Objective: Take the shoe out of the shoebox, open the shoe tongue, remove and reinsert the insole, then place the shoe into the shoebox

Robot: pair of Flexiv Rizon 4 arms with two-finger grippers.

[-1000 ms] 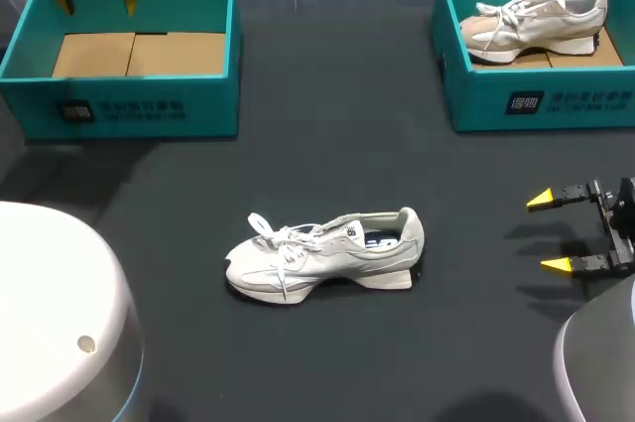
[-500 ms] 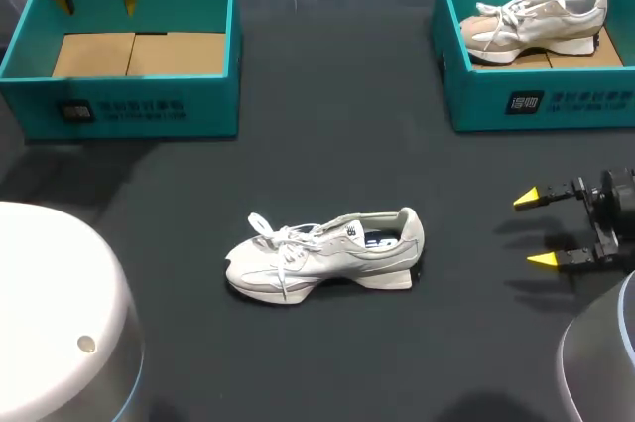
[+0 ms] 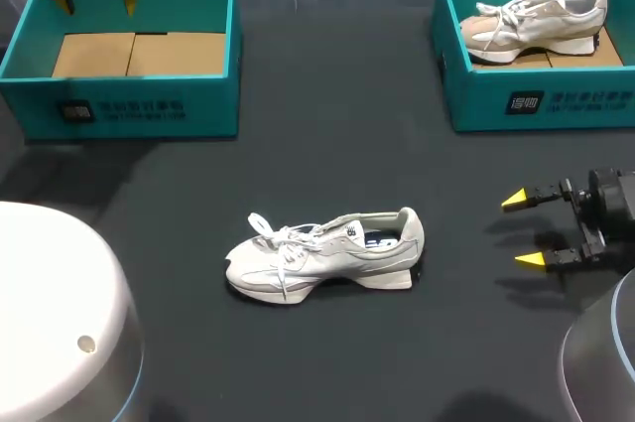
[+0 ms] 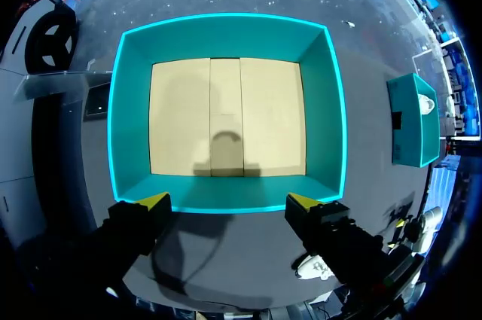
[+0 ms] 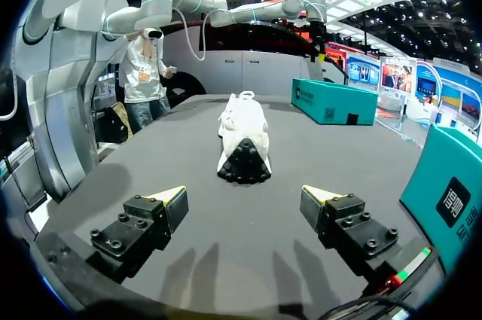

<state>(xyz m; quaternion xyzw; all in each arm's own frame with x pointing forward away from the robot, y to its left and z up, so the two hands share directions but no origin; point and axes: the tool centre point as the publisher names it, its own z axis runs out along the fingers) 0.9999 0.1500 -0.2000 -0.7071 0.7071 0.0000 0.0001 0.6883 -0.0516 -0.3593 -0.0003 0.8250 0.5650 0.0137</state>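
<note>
Shoe (image 3: pixel 322 253) sat on desk (image 3: pixel 327 124) — tongue-opening next, I judged. Right gripper (image 3: pixel 521 230) heel-side, left gripper (image 3: pixel 96 5) far off; fingers apart, both must close in.

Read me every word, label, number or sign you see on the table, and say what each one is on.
On the left box: white print on the front wall, too small to read.
On the right box: a white logo and print on the front wall, too blurred to read.
On the shoe on the table: small dark marks near the opening, unreadable.
No other text.

Tabletop (image 3: pixel 327 144): dark grey, matte, faintly speckled, spanning the whole frame. Lighting diffuse; shadows soft-edged, darkest at left centre of the frame.
</note>
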